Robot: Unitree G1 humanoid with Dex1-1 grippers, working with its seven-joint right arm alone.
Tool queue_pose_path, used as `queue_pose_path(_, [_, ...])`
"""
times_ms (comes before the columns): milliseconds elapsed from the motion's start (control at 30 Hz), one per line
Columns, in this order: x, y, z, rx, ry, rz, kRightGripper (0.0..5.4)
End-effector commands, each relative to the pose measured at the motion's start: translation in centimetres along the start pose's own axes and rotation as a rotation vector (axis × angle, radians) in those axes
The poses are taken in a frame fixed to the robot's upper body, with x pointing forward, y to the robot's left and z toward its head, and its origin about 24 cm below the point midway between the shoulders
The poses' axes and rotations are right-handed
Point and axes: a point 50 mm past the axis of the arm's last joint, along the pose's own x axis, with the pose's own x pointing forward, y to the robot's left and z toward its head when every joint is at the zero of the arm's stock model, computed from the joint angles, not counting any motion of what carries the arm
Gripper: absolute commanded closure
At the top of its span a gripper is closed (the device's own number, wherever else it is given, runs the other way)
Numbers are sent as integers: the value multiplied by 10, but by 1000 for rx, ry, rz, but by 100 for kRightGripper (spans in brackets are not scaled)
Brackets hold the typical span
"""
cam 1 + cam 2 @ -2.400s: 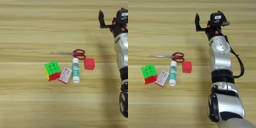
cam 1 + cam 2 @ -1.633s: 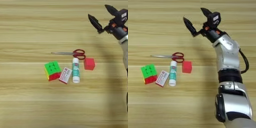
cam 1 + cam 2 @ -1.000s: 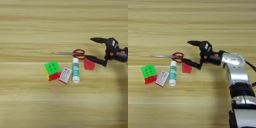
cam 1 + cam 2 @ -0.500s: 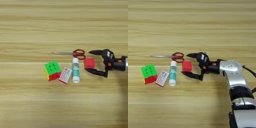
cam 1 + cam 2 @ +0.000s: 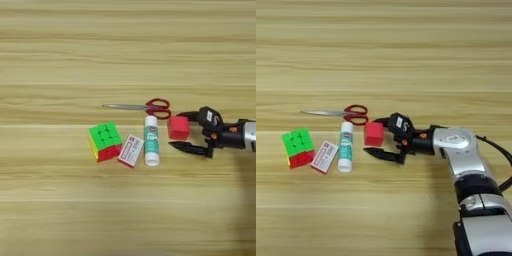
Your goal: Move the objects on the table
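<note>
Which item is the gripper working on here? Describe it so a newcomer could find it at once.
On the wooden table, five small items sit in a row. The red cube is at its right end, just right of the glue stick, between the open black fingers of the right gripper. It alone is plain red.

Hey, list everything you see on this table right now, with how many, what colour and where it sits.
Scissors: one, red handles and silver blades, lying flat at the far side of the group, blades pointing left.
Puzzle cube: one, green top with red and yellow sides, leftmost of the group.
Flat box: one, red and white, between the puzzle cube and the glue stick.
Glue stick: one, white and teal, lying flat just below the scissor handles.
Red cube: one, plain red, rightmost of the group.
Table: one, light-brown wood grain, under everything.
Right arm: one, silver forearm, coming in from the right.
Right hand: one, two black fingers open, one on either side of the red cube.
</note>
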Motion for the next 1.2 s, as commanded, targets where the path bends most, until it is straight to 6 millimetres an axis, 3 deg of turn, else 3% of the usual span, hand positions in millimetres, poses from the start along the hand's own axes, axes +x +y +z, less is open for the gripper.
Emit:
queue_pose_path(33, [-7, -26, 30, -124, -43, -82, 172])
queue_pose_path(467, [-8, -32, 36, -113, -85, -112, 300])
queue_pose_path(900, [-23, -51, 72, -31, -360, -189, 305])
queue_pose_path(1200, [-29, -80, 72, 29, -273, -490, 305])
